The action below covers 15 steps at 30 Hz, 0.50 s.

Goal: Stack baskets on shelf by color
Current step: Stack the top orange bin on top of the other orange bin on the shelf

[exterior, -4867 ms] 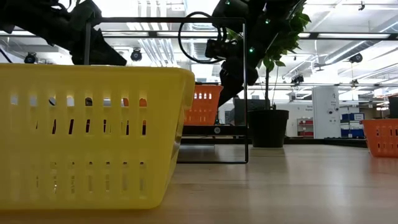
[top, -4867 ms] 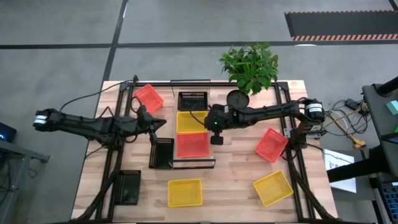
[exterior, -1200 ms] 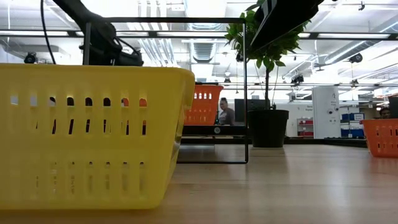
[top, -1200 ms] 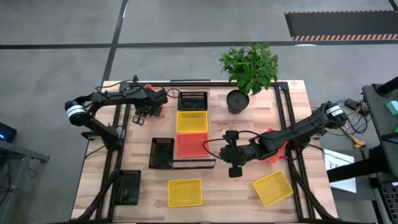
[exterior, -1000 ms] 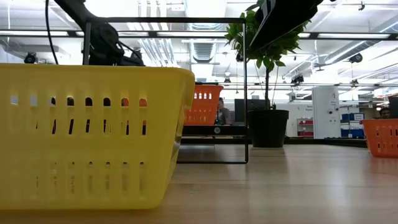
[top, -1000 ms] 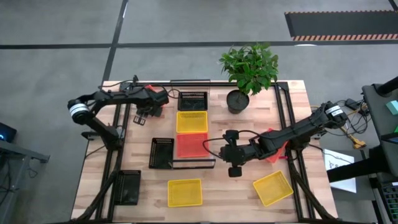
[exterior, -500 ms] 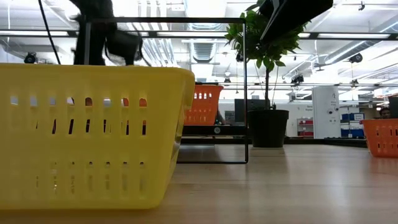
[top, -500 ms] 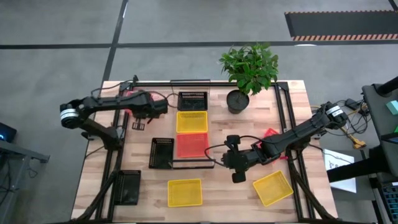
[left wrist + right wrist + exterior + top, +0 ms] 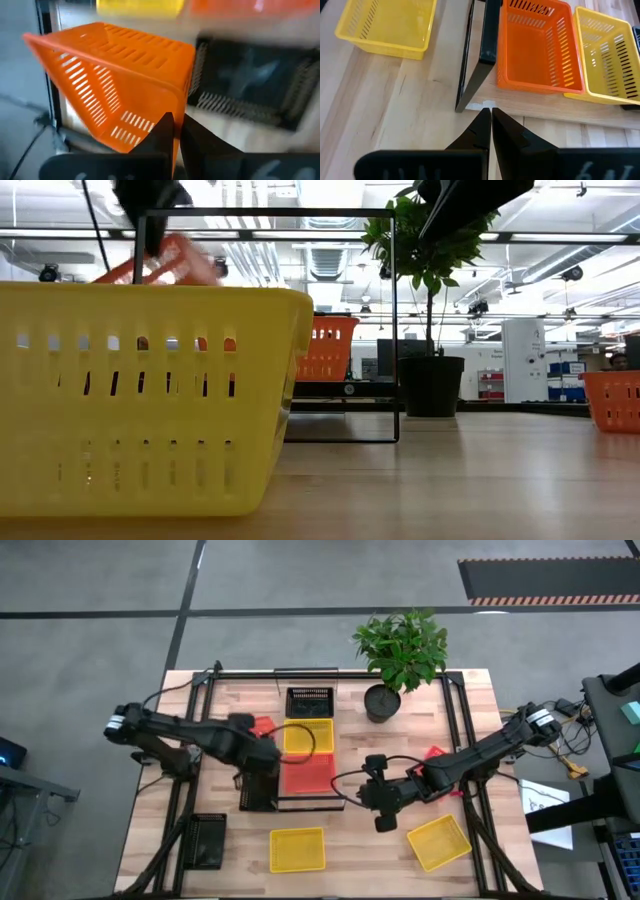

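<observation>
Beside the shelf: the left gripper (image 9: 262,748) is carrying a red basket (image 9: 115,92) just off the shelf's (image 9: 336,762) left side, above the black basket (image 9: 260,785) lying there.
Left gripper grip: its fingers are pinched together on the carried basket's rim, so the basket is hanging tilted with its open side turned outward; this looks like a grip chosen for lifting by one wall.
Carried basket in the low view: it is showing as a tilted red shape (image 9: 165,260) near the top of the shelf's black frame, clear of the table.
Likely reason for the carry: a red basket (image 9: 309,772) is already sitting on the shelf, so the held one is probably heading there to nest by colour.
On the shelf: a black basket (image 9: 310,701) at the far end, a yellow basket (image 9: 309,736) in the middle, the red one nearest.
Right gripper: the right gripper (image 9: 384,816) is hovering just beyond the shelf's near right corner, fingers closed together and holding nothing, seemingly waiting.
Off the shelf: two yellow baskets (image 9: 297,849) (image 9: 438,842) and another black one (image 9: 205,841) are lying nearer the table's front edge; one more red basket (image 9: 437,755) is partly hidden under the right arm.
Plant pot: standing near the shelf's far end (image 9: 381,702), out of the way.
</observation>
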Available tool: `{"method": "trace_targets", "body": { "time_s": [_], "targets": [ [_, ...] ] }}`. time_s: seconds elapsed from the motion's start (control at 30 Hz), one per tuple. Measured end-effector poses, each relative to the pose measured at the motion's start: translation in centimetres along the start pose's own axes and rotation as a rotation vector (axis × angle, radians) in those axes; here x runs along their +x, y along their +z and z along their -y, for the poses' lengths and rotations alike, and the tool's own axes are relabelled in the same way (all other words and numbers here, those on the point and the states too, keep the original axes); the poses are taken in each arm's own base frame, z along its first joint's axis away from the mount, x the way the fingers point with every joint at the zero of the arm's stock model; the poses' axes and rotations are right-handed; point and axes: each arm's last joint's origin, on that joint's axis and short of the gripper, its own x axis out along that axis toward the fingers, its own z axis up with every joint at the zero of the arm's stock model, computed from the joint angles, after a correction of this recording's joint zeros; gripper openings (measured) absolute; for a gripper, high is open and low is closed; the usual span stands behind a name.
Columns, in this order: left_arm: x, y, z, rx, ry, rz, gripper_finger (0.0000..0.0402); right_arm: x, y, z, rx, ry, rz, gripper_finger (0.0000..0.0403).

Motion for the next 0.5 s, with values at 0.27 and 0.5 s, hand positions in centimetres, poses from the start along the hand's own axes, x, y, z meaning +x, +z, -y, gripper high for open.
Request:
{"method": "trace_targets", "body": {
  "time_s": [0.27, 0.5],
  "targets": [
    [-5.1, 4.2, 4.2, 0.026, -0.087, 0.183, 0.0, -0.3, 0.0, 0.2, -0.024, -0.02, 0.006, 0.0009],
    [-6.3, 6.5, 5.6, 0.051, -0.112, 0.24, 0.0, -0.1, -0.4, 0.1, -0.036, -0.024, -0.01, 0.0009]
  ]
}}
